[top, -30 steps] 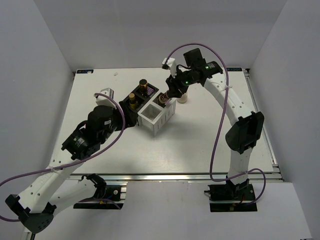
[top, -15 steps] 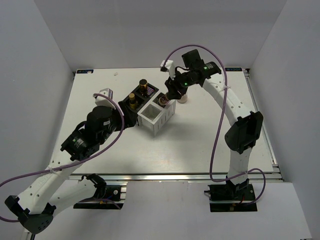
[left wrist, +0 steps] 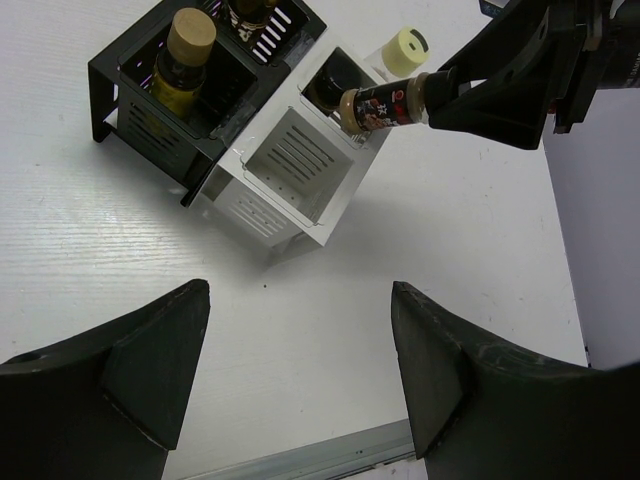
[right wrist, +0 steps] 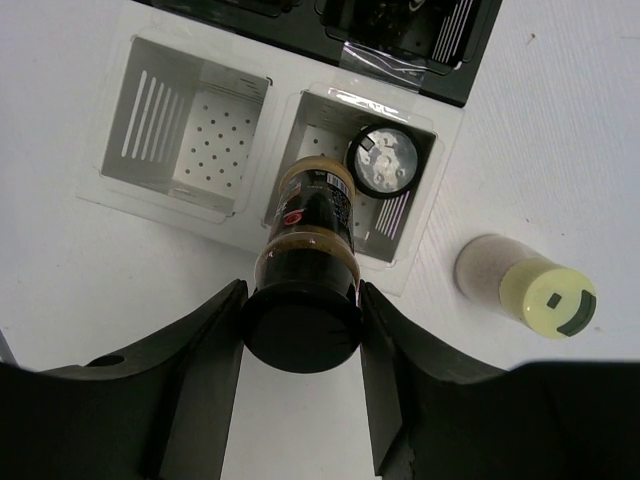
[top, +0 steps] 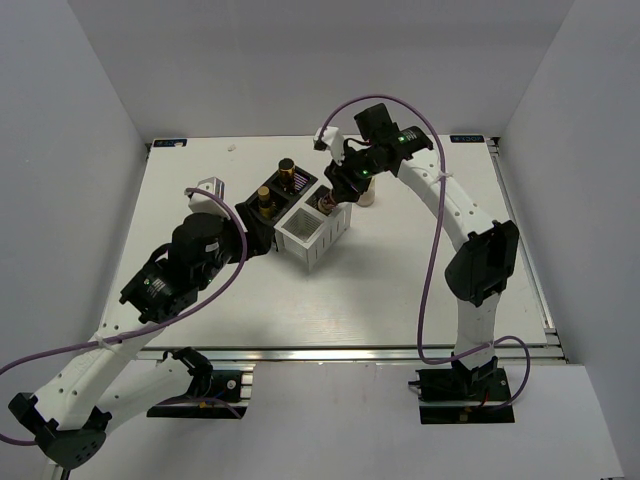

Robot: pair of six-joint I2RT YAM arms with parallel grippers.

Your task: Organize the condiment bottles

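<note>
My right gripper (right wrist: 300, 300) is shut on the black cap of a dark brown bottle (right wrist: 312, 215) and holds it tilted above the white box (right wrist: 110, 195). The bottle's base points at the box's right compartment, which holds another dark bottle (right wrist: 385, 163). The left compartment (right wrist: 190, 135) is empty. The cream-white jar (right wrist: 525, 295) stands on the table to the right of the box. In the left wrist view, a yellow bottle (left wrist: 185, 60) and another bottle (left wrist: 250, 10) stand in the black box (left wrist: 150, 125). My left gripper (left wrist: 300, 310) is open and empty, in front of the white box (left wrist: 265, 215).
The black box (top: 262, 178) and the white box (top: 305, 245) stand joined at mid-table. The cream-white jar (top: 366, 197) is just right of them. The table's metal front edge (left wrist: 300, 455) lies near my left gripper. Grey walls enclose the table.
My right wrist has shifted slightly left and tilted, with the dark bottle still held over the white box. The left arm has barely moved.
</note>
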